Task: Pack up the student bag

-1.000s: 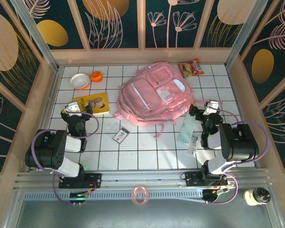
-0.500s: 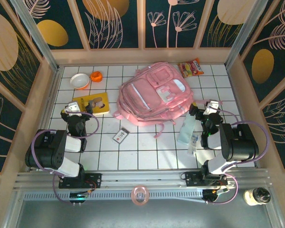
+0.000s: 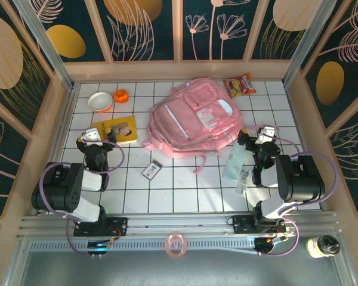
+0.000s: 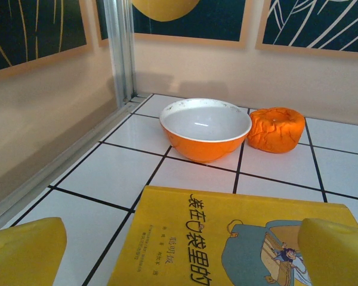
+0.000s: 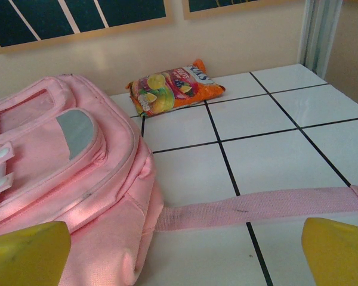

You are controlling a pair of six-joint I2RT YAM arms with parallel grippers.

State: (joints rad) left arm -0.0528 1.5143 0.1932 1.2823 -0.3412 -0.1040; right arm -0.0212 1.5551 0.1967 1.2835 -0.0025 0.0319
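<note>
The pale-pink student bag (image 3: 194, 118) lies flat at the middle of the tiled table, zipped, its side (image 5: 59, 173) filling the left of the right wrist view. A pink strap (image 5: 256, 205) runs across the tiles between my right fingers. My right gripper (image 3: 258, 140) hangs beside the bag's right edge, open and empty. My left gripper (image 3: 94, 138) sits open at the near edge of a yellow book (image 3: 120, 128), whose cover (image 4: 227, 238) lies between the yellow fingertips (image 4: 24, 250) without being held.
An orange bowl (image 4: 205, 127) and an orange squashed ball (image 4: 276, 128) sit at the back left. A snack bag (image 5: 174, 85) lies at the back right. A flat pale-teal case, a tube (image 3: 243, 179) and a small card (image 3: 151, 170) lie on the near tiles.
</note>
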